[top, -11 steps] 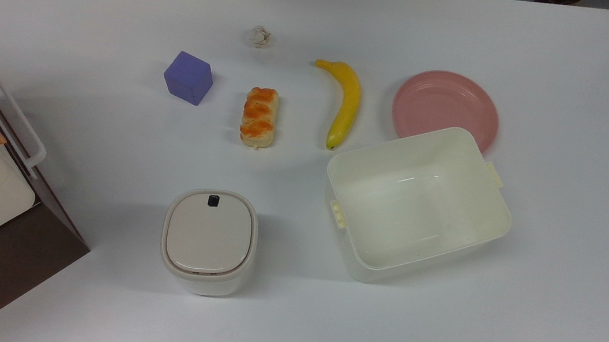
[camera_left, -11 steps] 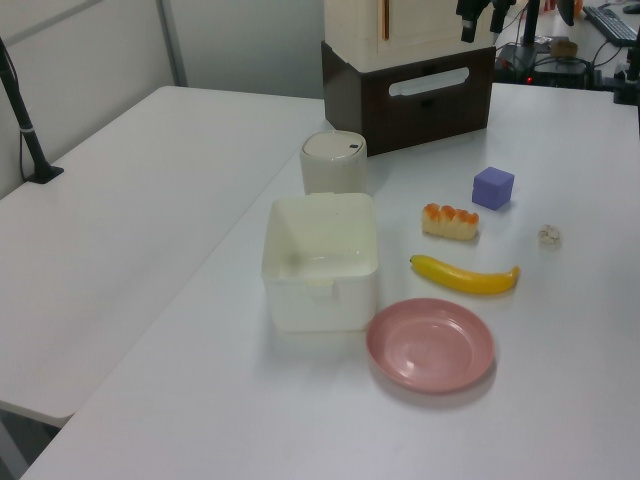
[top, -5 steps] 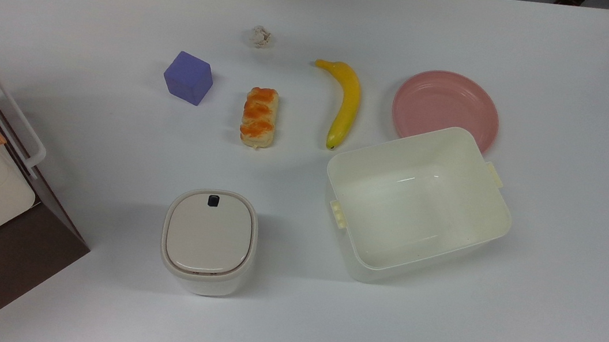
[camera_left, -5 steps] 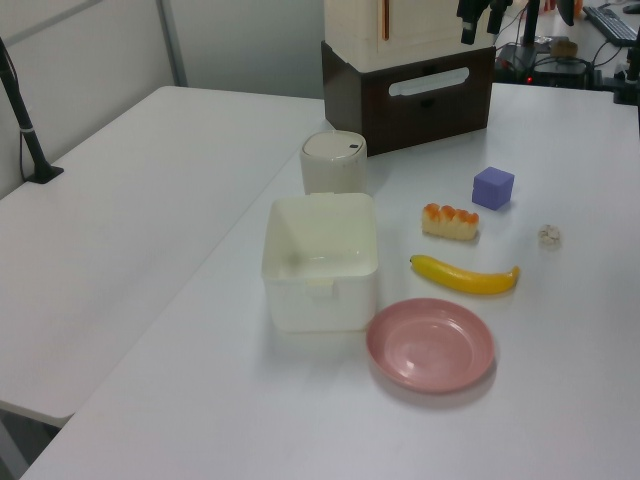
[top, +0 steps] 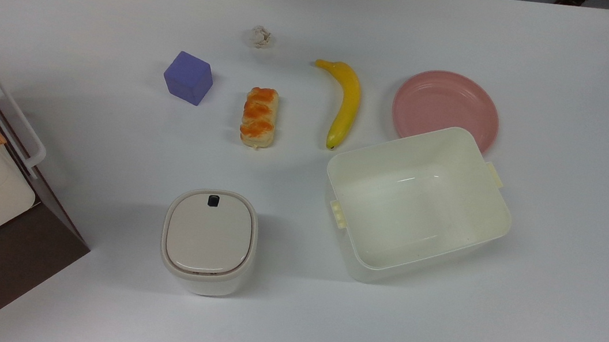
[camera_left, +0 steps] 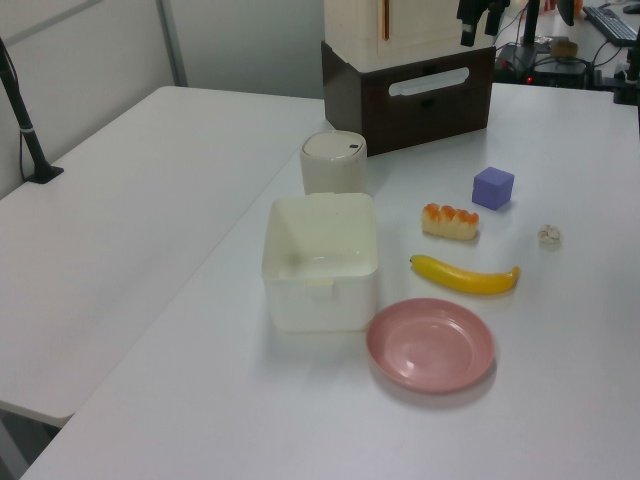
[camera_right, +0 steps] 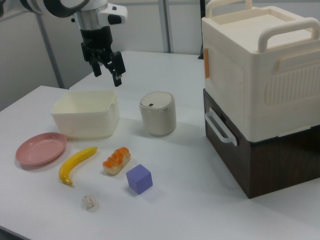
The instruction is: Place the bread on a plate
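Bread (top: 259,117): small oblong roll, pale tan, glossy orange patches along the top, lying flat on the white table (top: 558,283) between purple cube (top: 188,78) and banana (top: 344,104), touching neither. Plate (top: 446,107): round, flat, pink, smooth with a shallow rim, bare, on the far side of the banana from the bread; nearest edge covered in the top view by the rim of the cream tub (top: 417,202). Tub rectangular, thin-walled plastic, open-topped, just beside the banana's tip. Rounded cream canister (top: 209,240) with a flat lid and small dark button, well apart from the bread. Small crumpled whitish lump (top: 260,36) near the banana's stem end. Brown box (camera_right: 255,150) with a white handle, ribbed cream case (camera_right: 260,65) stacked on top.

Gripper (camera_right: 107,66) high above the table in the right view, black fingers (camera_right: 118,68) spread apart, holding nothing.
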Robot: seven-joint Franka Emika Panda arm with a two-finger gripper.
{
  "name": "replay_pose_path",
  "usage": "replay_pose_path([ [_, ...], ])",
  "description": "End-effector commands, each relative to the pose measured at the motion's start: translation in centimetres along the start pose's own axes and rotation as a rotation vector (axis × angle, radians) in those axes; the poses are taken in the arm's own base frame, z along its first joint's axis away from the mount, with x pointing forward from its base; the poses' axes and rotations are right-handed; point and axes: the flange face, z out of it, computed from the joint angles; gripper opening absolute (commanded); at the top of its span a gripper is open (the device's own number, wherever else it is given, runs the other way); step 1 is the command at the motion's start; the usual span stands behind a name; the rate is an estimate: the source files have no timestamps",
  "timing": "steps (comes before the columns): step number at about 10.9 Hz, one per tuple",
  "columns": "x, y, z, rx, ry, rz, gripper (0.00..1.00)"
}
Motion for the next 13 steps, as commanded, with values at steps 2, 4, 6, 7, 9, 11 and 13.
replay_pose_path([
  [2,-1.3,-1.6,-0.1,0.007,-0.042,-0.043,1.00],
  [4,-1.2,-1.4,0.0,-0.018,-0.040,-0.052,1.00],
  [6,-1.2,-1.3,0.0,-0.035,-0.040,-0.055,1.00],
  [7,-1.2,-1.2,-0.1,-0.035,-0.037,-0.055,1.00],
  [9,-0.9,-1.1,0.1,-0.042,-0.031,-0.056,1.00],
  [11,-1.1,-1.2,0.0,-0.050,-0.028,-0.073,1.00],
  [13,-1.6,-2.0,0.8,-0.102,-0.077,-0.247,1.00],
])
